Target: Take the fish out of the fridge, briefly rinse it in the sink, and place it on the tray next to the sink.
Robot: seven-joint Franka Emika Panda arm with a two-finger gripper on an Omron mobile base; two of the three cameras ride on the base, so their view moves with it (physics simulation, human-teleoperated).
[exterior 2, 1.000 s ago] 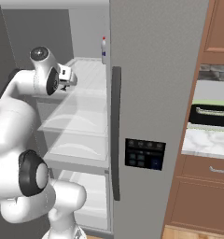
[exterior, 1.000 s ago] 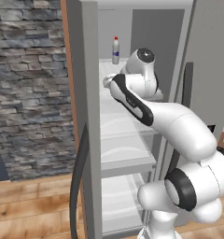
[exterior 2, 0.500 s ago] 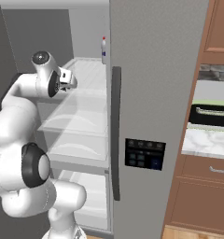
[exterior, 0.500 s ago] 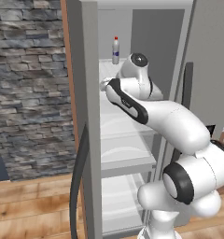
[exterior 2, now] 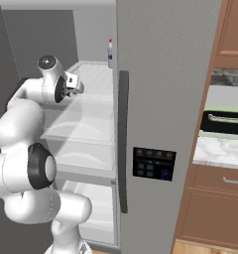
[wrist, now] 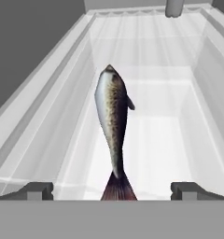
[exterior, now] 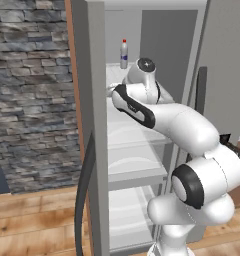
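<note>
One step is in hand: reaching for the fish (wrist: 112, 122), which lies lengthwise on a white shelf inside the fridge (exterior: 94, 125), tail at 6 o'clock. The pincer (wrist: 112, 190) is spread wide, both tips clear of the tail. Next, I judge, advance and close around the body. No readable writing anywhere.

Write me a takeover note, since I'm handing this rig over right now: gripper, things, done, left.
Gripper: jaws open wide, holding nothing, reaching into the fridge over the upper shelf.
Fish: lying on that shelf, tail toward the jaws, lined up between them, ungrasped.
White bottle: at the shelf's back.
Done: door open, approach made.
Left: grasp the fish, rinse it at the sink, set it on the tray.
</note>
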